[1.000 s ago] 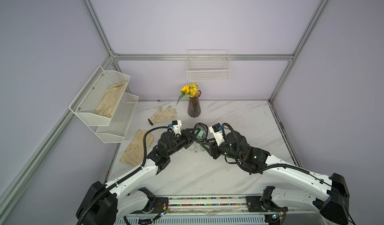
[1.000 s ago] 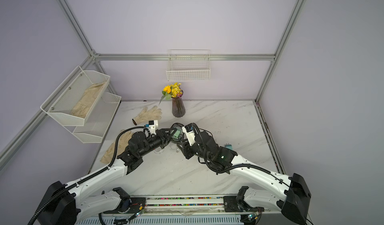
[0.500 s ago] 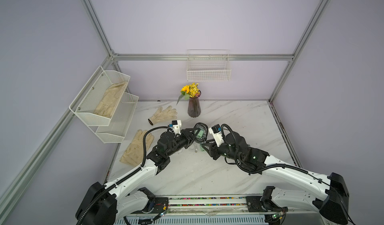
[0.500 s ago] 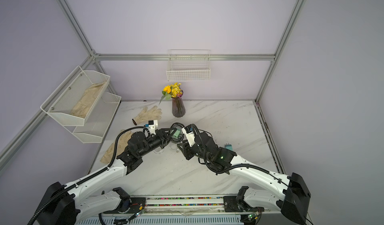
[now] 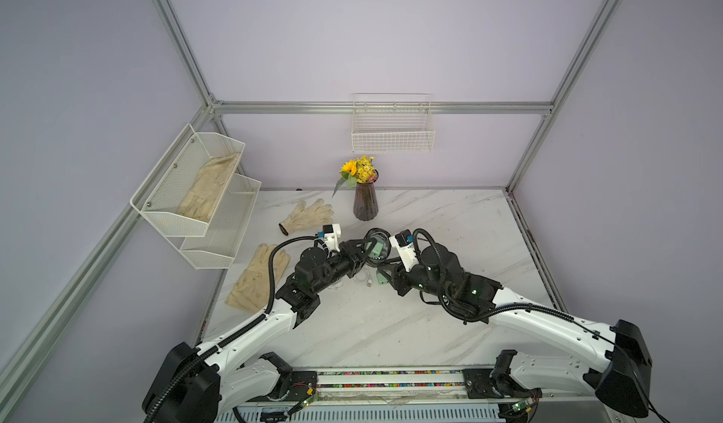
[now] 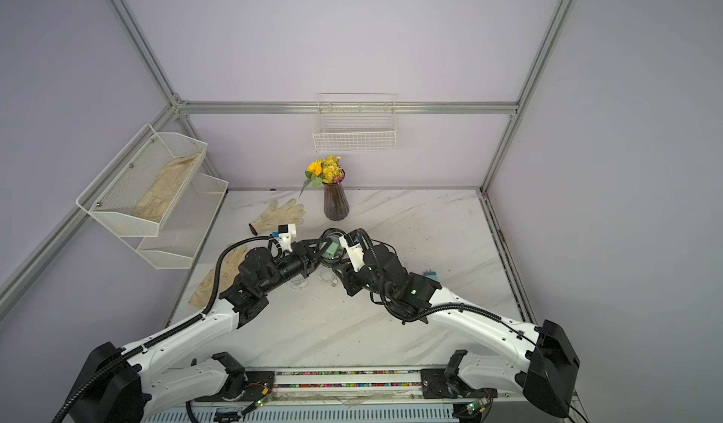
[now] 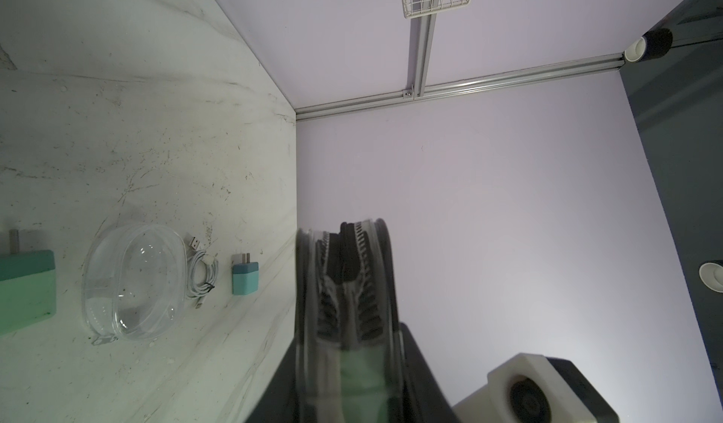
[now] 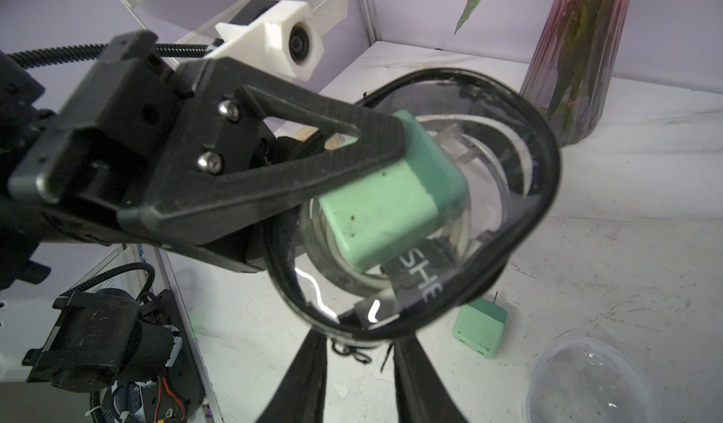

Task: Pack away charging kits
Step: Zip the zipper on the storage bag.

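Marble-look bench (image 5: 450, 225), lilac walls (image 5: 391, 49), aluminium framing (image 5: 352, 107); vase (image 5: 364, 206) at the back edge. Over bench centre we log a zipped clear case (image 8: 489, 159), raised, mint adapter (image 8: 391, 206) inside. Left gripper (image 5: 365, 248) clamped on the case, one finger over the adapter's corner. Right gripper (image 8: 358, 346): fingers flank the case's rim; whether they pinch it we cannot tell. Second mint adapter (image 8: 479, 325) lies on the bench below.

Beside the clear case (image 7: 133, 280), a mint adapter (image 7: 25, 288) is cut off by the edge; the zippered pouch (image 7: 348, 284) is blurred.
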`<action>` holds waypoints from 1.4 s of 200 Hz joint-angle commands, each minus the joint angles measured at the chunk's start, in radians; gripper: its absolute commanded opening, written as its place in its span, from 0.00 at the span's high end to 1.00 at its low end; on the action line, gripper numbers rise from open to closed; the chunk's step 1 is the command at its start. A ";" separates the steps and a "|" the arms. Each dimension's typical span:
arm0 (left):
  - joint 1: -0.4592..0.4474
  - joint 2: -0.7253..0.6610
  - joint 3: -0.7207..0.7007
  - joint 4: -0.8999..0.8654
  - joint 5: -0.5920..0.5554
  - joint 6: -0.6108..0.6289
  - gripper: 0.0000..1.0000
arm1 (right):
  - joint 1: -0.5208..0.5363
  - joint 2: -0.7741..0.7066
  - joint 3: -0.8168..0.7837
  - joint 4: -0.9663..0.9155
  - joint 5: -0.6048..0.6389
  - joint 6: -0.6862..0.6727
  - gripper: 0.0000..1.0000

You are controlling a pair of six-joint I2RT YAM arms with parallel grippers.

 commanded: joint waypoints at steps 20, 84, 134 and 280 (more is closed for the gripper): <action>-0.002 -0.014 0.077 0.068 0.035 -0.006 0.79 | -0.003 0.010 0.039 0.058 -0.013 -0.023 0.81; -0.001 -0.027 0.080 0.037 0.021 0.001 0.83 | -0.004 -0.024 0.027 -0.002 0.036 -0.012 1.00; 0.009 -0.053 0.096 -0.068 0.003 0.054 0.89 | -0.005 -0.055 0.056 -0.138 0.095 -0.046 1.00; 0.116 -0.076 0.203 -0.281 0.079 0.249 0.97 | -0.004 0.083 0.216 -0.472 0.126 -0.157 1.00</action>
